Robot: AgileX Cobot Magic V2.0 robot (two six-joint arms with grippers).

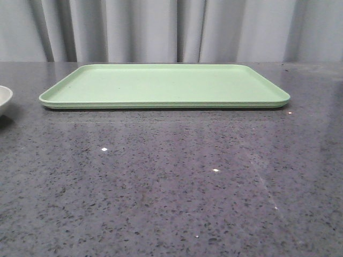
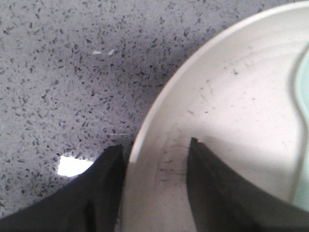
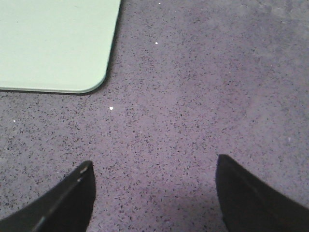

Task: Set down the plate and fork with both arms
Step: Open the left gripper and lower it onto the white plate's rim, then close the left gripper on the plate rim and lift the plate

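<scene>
Left hand: our left hand (image 2: 155,159) sits low over the plate (image 2: 231,121), its two dark fingers (image 2: 212,193) straddling the raised rim, one finger outside over the worktop (image 2: 63,72), the other inside the dish. We see a gap between them with the rim in it; whether the fingers press on the rim we cannot tell from this view.

Right hand: our right hand (image 3: 154,169) hangs above bare worktop (image 3: 203,87), fingers (image 3: 72,198) spread wide apart and nothing between them, so it is released.

Plate: cream-white, with small dark speckles and faint scuffs inside. In the front view only a sliver of it (image 1: 4,99) shows at the far left edge, resting on the worktop (image 1: 171,187), to the left of the green tray (image 1: 161,85) and apart from it.

Pale green object: a pale blue-green shape (image 2: 303,140) lies in the plate at the edge of the left wrist view; we cannot tell what it is.

Green tray: flat, rectangular, light green, lying across the middle of the worktop towards the curtain (image 1: 171,29). One rounded corner of it (image 3: 53,43) shows in the right wrist view, near our right hand but clear of its fingers.

Fork: we do not see it in any view.

Worktop: dark grey speckled stone with a few bright points of reflected light.
</scene>
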